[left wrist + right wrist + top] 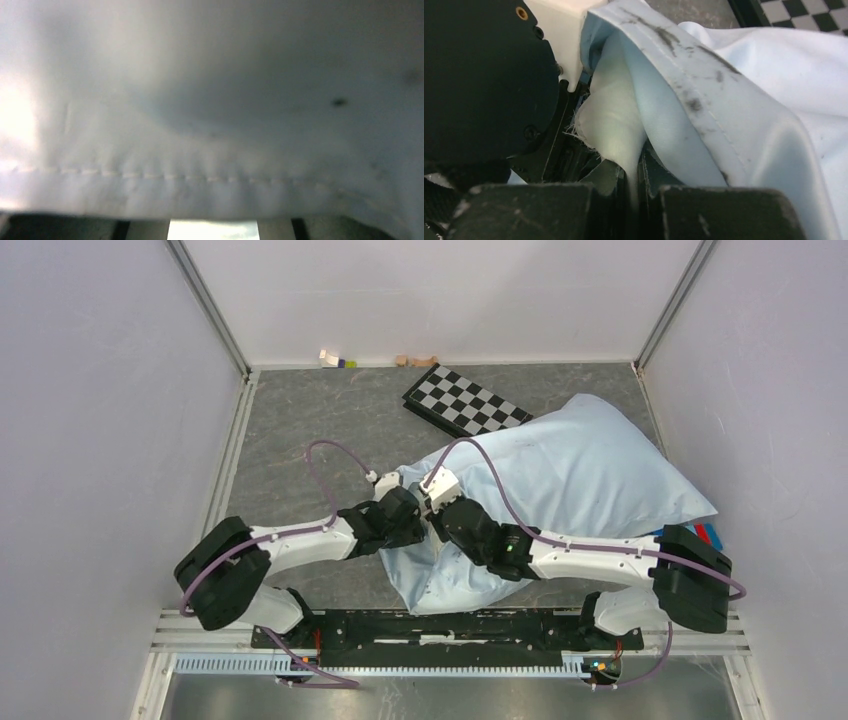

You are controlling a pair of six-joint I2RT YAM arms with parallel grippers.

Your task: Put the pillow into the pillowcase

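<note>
- The left gripper [408,520] is pressing into the mouth of the pillowcase [590,470]. Its wrist view is showing only the stitched hem [150,175], so I cannot tell how its fingers are standing.
- The right gripper [631,186] is pinching cream cloth, seemingly a corner of the pillow [611,120], just beside the blue hem.
- The pillow appears to be lying mostly inside the pillowcase. The next move is calling for the hem to be drawn over that last corner.

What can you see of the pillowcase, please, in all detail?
The pillowcase is pale blue thin cloth, wrinkled and bulging full, lying slantwise on the table from near centre toward the far right. Its stitched hem, marked with dark smudges, folds over the white pillow, which the right gripper pinches. Its far edge meets the checkerboard.
</note>
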